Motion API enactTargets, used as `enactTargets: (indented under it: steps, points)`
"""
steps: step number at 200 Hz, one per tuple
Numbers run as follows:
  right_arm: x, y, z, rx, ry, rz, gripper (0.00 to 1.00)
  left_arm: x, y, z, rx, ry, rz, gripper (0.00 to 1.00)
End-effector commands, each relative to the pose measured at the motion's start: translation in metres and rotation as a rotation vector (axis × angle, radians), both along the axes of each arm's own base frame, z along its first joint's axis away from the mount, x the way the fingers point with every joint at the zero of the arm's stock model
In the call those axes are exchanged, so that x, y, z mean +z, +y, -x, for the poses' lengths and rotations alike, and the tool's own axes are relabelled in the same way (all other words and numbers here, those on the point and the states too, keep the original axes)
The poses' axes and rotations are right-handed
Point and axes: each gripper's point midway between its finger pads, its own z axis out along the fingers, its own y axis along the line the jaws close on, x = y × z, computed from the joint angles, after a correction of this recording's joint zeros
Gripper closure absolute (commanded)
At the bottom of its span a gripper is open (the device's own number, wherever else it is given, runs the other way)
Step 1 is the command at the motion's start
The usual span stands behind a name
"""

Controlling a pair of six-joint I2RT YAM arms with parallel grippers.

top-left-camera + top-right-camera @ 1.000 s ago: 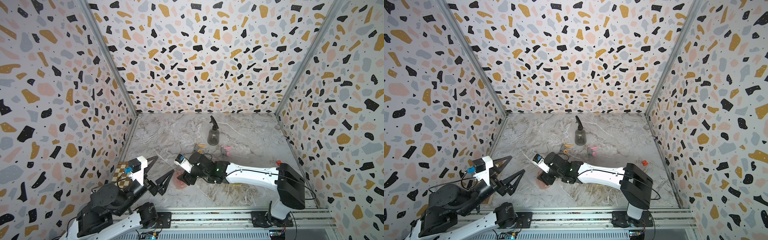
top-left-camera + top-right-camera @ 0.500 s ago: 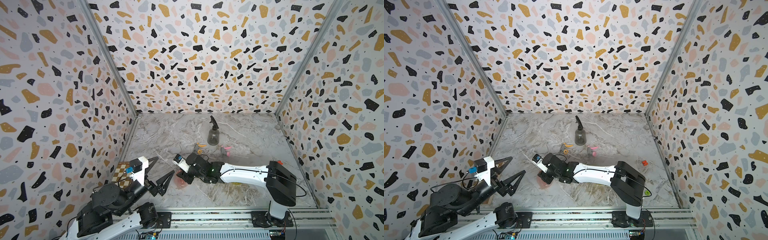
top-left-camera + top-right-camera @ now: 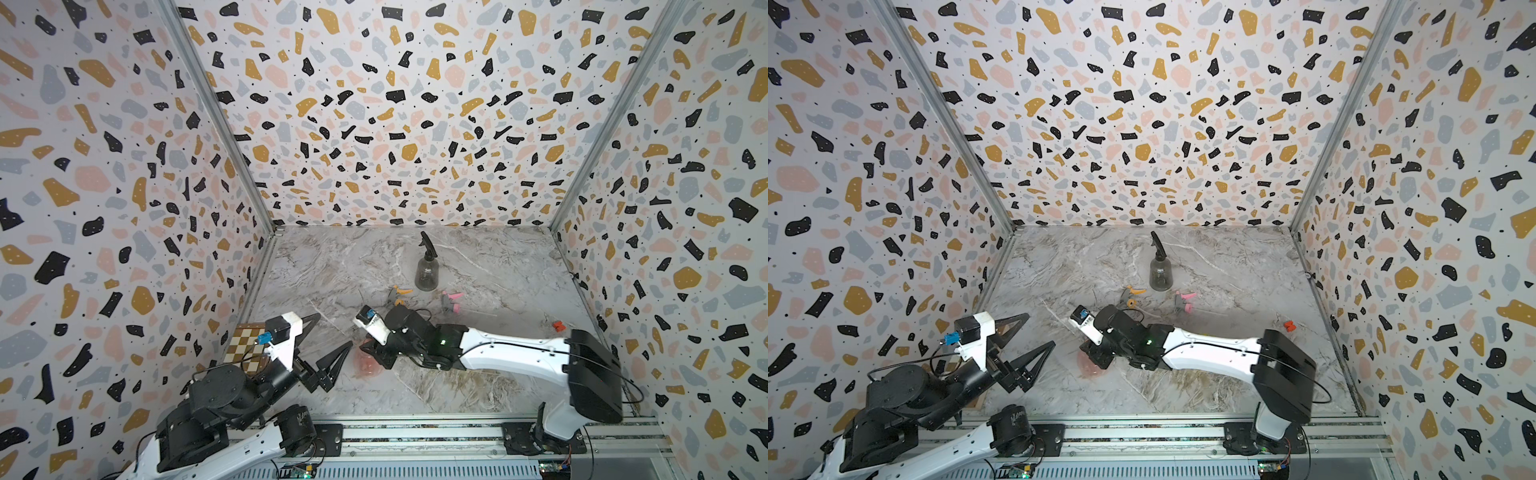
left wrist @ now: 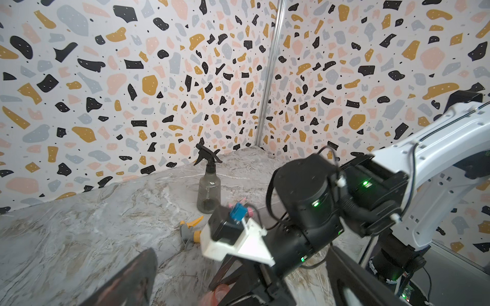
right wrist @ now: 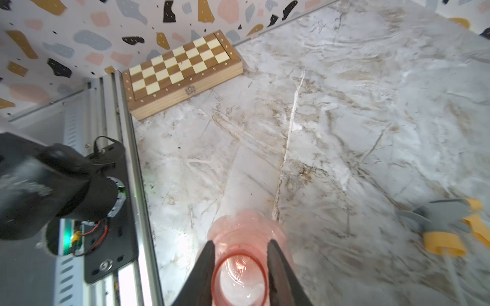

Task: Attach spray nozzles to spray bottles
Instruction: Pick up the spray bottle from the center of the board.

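right claw (image 5: 241,241) clenched on the neck of the rounded pink translucent plastic bottle (image 5: 246,225), one finger on each side just under the open rim. bottle mouth faced the wrist camera. bottle sat at the front of the marble desk (image 3: 457,395), toward the left arm's side; upright or tilted, could not tell. judged empty, light, thin-walled, slick. body would likely dent, so the stiffer neck was the sounder hold, though fingers that near the rim might crowd the thread. left claw (image 3: 334,330) spread wide, empty, near the bottle, not touching. grey-and-pink plastic trigger nozzle (image 3: 451,301) lay further back on the desk, well apart from both claws.
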Motion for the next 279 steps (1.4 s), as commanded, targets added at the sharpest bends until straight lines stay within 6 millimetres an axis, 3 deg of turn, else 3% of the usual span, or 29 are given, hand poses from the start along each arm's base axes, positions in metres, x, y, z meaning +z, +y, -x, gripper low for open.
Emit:
enactTargets:
  steps: [1,25,46,79,105,129,150,194,232,279]
  points:
    - [0.043,-0.044,0.014,-0.032,0.009,-0.045,1.00,0.012,-0.022,0.009,-0.110,-0.016,0.011,0.01]
    - [0.063,-0.092,0.034,-0.046,0.037,-0.064,1.00,0.005,-0.055,0.020,-0.262,0.011,-0.028,0.01]
    - [0.084,-0.122,0.058,0.000,0.074,-0.101,1.00,-0.004,-0.084,0.031,-0.401,0.037,-0.051,0.01]
    - [0.115,-0.147,0.095,0.124,0.134,-0.169,1.00,-0.016,-0.123,0.059,-0.663,0.067,-0.086,0.01]
    - [0.141,-0.157,0.118,0.231,0.162,-0.229,1.00,-0.027,-0.141,0.071,-0.786,0.102,-0.128,0.01]
    - [0.165,-0.161,0.129,0.288,0.152,-0.284,1.00,-0.029,-0.146,0.079,-0.850,0.106,-0.121,0.01]
    - [0.182,-0.160,0.124,0.276,0.106,-0.318,1.00,-0.027,-0.146,0.092,-0.927,0.105,-0.092,0.01]
    - [0.221,-0.148,0.117,0.282,0.031,-0.448,1.00,-0.027,-0.146,0.093,-0.925,0.117,-0.048,0.01]
    - [0.240,-0.133,0.114,0.304,-0.004,-0.504,1.00,-0.028,-0.144,0.091,-0.908,0.126,-0.038,0.01]
    - [0.248,-0.125,0.111,0.315,-0.013,-0.526,1.00,-0.026,-0.142,0.091,-0.904,0.123,-0.032,0.00]
